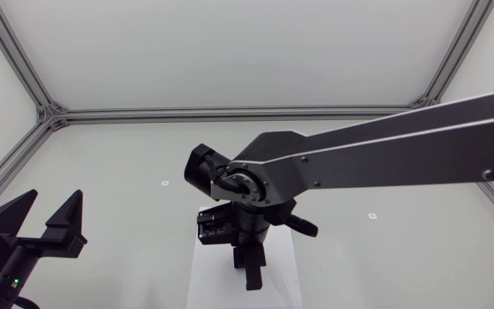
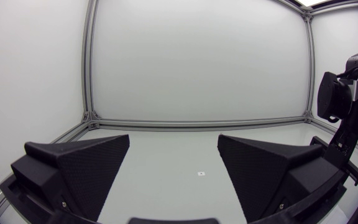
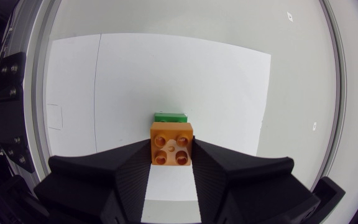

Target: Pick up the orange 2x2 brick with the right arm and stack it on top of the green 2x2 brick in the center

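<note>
Our right jaws clamp the orange brick [image 3: 171, 144], studs facing the wrist, green brick [image 3: 170, 116] just beyond; left jaws gape wide.

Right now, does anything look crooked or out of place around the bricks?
Nothing stands out. The orange brick sits square, studs up, between the fingers of the right gripper, and the green brick shows just beyond it, edges parallel.

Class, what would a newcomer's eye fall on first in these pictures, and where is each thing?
The orange brick, clamped in the right gripper over the white sheet, with the green brick showing just beyond it. Then the right arm, stretched to the middle of the table.
</note>
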Robot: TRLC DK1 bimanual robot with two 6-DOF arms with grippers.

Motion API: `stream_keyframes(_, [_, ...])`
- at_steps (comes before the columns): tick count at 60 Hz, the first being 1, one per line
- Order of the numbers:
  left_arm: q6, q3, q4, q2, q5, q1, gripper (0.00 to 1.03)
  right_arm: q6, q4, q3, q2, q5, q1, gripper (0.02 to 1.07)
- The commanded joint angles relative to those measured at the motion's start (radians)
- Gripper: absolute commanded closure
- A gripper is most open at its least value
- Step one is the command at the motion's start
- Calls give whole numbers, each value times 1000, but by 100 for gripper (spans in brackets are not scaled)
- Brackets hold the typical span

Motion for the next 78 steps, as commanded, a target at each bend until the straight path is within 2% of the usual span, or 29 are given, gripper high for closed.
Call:
stream_keyframes(1, [13,-41,-15,-8,4,3,4,-23,-3,5,27,2,-4,95])
stream_keyframes(56, [13,-41,-15,-8,6,3,4,-16,4,21,81,2,-2,95])
stream_keyframes(78, [13,-41,-15,-8,4,3,4,-16,-92,42,158,-2,-21,95])
